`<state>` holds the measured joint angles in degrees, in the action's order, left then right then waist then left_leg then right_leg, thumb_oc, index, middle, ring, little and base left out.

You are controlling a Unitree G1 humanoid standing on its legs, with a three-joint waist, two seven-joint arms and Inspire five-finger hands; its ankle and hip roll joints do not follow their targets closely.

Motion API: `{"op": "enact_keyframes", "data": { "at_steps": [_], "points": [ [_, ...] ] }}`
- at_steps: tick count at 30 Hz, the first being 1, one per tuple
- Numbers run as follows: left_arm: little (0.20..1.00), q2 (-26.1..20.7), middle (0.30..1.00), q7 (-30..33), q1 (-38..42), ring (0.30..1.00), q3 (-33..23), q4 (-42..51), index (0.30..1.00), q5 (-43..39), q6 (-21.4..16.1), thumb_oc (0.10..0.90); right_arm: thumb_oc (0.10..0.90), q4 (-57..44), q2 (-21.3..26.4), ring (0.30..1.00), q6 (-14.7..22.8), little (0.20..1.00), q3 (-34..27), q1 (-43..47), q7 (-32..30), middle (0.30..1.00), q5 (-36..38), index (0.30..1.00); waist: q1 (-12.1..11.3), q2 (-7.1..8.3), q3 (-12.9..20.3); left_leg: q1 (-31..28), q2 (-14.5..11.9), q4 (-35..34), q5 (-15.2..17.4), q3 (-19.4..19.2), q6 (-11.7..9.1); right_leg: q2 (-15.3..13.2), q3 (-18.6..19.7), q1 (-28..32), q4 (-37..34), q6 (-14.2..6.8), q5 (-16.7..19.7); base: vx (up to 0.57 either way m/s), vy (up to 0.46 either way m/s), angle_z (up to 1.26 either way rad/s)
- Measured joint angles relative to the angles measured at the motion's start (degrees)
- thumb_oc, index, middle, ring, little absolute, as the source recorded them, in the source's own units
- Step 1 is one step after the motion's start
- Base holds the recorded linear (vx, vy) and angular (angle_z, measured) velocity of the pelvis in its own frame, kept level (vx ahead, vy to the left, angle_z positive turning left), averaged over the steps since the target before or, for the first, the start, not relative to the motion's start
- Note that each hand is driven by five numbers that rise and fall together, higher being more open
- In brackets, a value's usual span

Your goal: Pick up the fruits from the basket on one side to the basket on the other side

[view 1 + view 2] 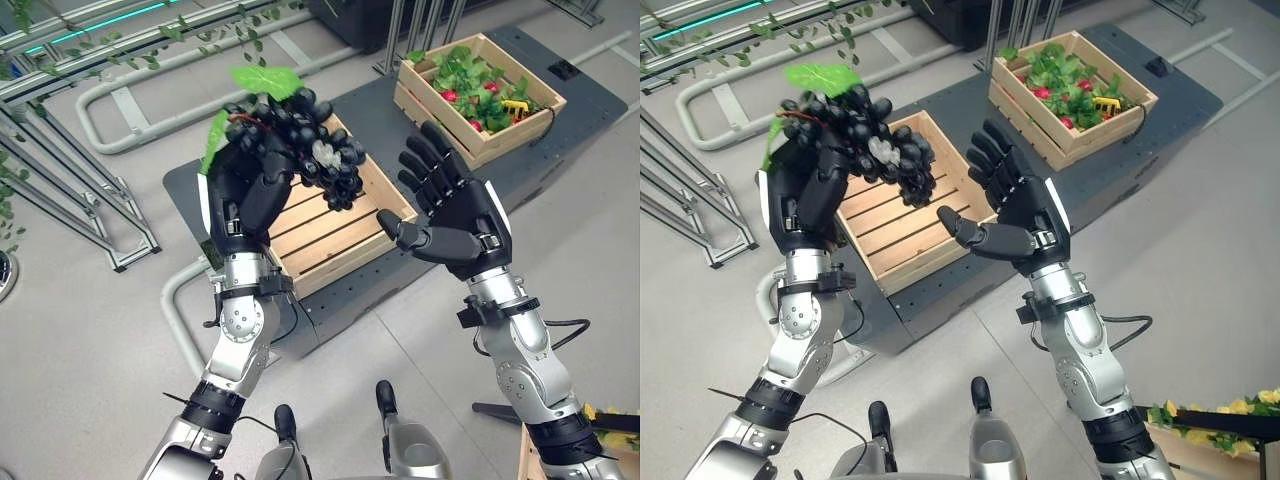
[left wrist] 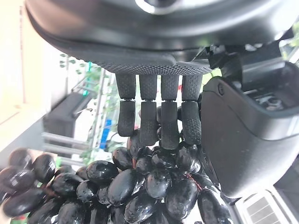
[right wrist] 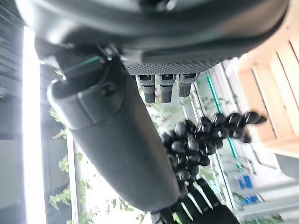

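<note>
The left hand [image 1: 245,190] is clamping its curled fingers around one bunch of dark grapes [image 1: 320,150] with green leaves, holding it raised above the empty wooden crate [image 1: 325,235], probably to clear the rim for carrying. The right hand [image 1: 455,215] is moving toward the bunch with fingers spread, holding nothing. A second crate [image 1: 478,95], holding greenery and red fruit, is sitting further off.

My left hand [image 1: 250,195] hides the grapes' [image 1: 310,150] stem, and the bunch covers part of the empty crate [image 1: 330,235] (its far corner). The crate of flowers [image 1: 610,440] is cut off at the picture's edge.
</note>
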<state>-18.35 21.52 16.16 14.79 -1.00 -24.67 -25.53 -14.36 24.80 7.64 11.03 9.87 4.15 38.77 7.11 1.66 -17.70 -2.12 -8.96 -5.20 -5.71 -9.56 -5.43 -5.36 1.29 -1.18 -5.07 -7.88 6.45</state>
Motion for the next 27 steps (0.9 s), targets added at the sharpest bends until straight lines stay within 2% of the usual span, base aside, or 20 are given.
{"op": "enact_keyframes", "data": {
  "at_steps": [4, 6, 11, 18, 27],
  "points": [
    [0.3, -1.69, 0.3, -2.59, -1.25, 0.3, 0.84, -0.01, 0.3, 2.08, 1.89, 0.4, 0.8, -0.05, 1.76, 0.9, -2.3, 0.9, 1.28, 0.02, 1.98, 0.9, 0.17, 0.9, -0.91, 0.05, 1.12, -0.59, 0.0, -0.29, 0.01, 0.17, 0.0, -0.19, -0.28, 0.88, 0.0, 0.08, -0.2, 0.04, -0.021, 0.06],
    [0.3, -2.57, 0.3, -3.41, -1.5, 0.3, 0.9, 0.0, 0.3, 2.54, 2.02, 0.4, 0.8, -0.04, 1.76, 0.9, -2.58, 0.9, 1.36, 0.02, 2.03, 0.9, 0.61, 0.9, -1.7, 0.01, 1.55, -0.73, -0.04, -0.3, 0.03, 0.35, 0.02, -0.19, -0.27, 0.93, 0.0, 0.11, -0.24, 0.01, -0.005, -0.02],
    [0.3, -3.48, 0.3, -4.51, -2.87, 0.3, 1.23, 0.01, 0.3, 2.58, 2.13, 0.4, 0.8, -0.04, 1.77, 0.9, -2.66, 0.9, 3.07, 0.02, 1.93, 0.9, 1.91, 0.9, -1.82, 0.01, 3.16, -1.32, -0.06, -0.31, 0.06, 0.98, 0.05, -0.18, -0.35, 1.85, -0.02, 0.32, -0.57, 0.03, -0.006, 0.05],
    [0.3, -5.34, 0.3, -4.56, -5.42, 0.3, 3.25, 1.4, 0.3, 4.15, 2.13, 0.4, 0.8, 0.18, 1.78, 0.9, -2.66, 0.9, 5.21, -0.1, -1.07, 0.9, -0.3, 0.9, -1.97, 0.22, 5.89, -1.28, -0.16, -0.32, 0.06, 1.01, 0.05, -0.3, -0.33, 1.82, -0.03, 0.38, -0.71, 0.0, 0.0, 0.0],
    [0.3, -6.1, 0.3, -4.5, -5.44, 0.3, 6.36, 3.7, 0.3, 5.95, 2.13, 0.4, 0.8, 0.74, 1.81, 0.9, -2.65, 0.9, 7.28, -0.24, -5.25, 0.9, -2.64, 0.9, -1.75, 0.22, 7.15, -1.31, -0.08, -0.32, 0.07, 0.94, 0.08, -0.39, -0.29, 1.78, -0.03, 0.33, -0.74, 0.0, 0.0, 0.0]
  ]
}}
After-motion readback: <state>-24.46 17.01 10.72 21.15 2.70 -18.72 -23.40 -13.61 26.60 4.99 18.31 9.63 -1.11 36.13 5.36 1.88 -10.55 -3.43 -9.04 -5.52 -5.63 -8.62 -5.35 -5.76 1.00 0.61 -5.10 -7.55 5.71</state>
